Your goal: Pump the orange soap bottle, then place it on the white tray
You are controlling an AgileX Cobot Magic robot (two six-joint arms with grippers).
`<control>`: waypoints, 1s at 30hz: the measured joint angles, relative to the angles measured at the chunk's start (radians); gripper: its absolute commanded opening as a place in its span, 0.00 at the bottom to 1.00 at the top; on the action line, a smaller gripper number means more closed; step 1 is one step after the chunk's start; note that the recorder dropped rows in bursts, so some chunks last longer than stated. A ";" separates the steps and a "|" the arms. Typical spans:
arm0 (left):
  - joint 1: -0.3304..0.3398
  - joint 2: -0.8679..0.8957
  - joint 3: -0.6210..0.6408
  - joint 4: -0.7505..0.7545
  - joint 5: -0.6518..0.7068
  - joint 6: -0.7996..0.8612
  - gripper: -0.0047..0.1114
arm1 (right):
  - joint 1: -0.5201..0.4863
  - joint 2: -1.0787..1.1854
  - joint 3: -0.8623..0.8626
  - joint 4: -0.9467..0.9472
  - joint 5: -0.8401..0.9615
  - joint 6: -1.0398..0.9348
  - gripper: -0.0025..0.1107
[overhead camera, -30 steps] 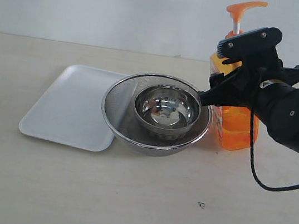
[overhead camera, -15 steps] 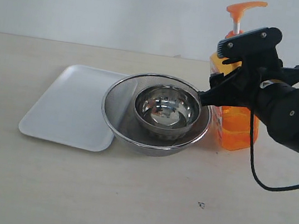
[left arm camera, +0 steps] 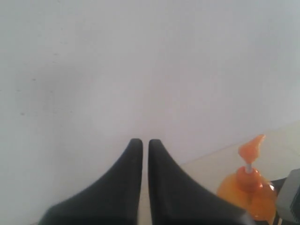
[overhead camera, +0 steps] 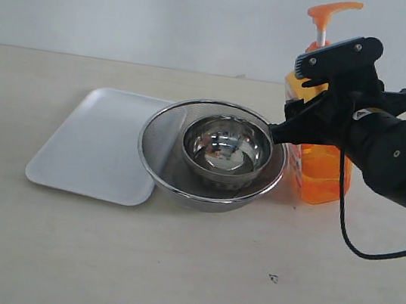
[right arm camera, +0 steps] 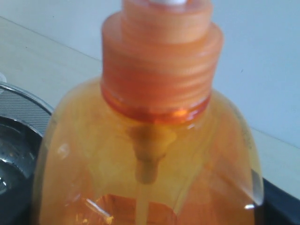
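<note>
Right arm at the orange soap bottle, pump not yet pressed.

In the exterior view the orange soap bottle point(overhead camera: 320, 173) stands upright on the table at the right of the frame, apart from the white tray point(overhead camera: 90, 143) at left; a mesh strainer point(overhead camera: 159, 149) holding a steel bowl point(overhead camera: 226, 148) sits between them, overlapping the tray's right edge; the right gripper point(overhead camera: 305, 110) straddles the bottle's shoulder, but I cannot tell whether it clamps; the left gripper point(left arm camera: 141, 150) hangs high, fingers nearly together and empty; the pump head point(overhead camera: 327, 14) looks raised, so pumping seems the step in hand; next, likely, the left arm must descend onto the head.
</note>
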 measured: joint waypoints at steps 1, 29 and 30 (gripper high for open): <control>-0.023 0.046 -0.028 0.012 0.000 0.000 0.08 | 0.000 0.000 0.000 0.000 0.000 0.000 0.02; -0.234 0.723 -0.685 0.100 0.157 -0.034 0.08 | 0.000 0.000 -0.007 0.000 0.017 -0.002 0.02; -0.234 0.733 -0.712 0.100 0.185 -0.034 0.08 | 0.000 0.000 -0.007 0.000 0.017 -0.004 0.02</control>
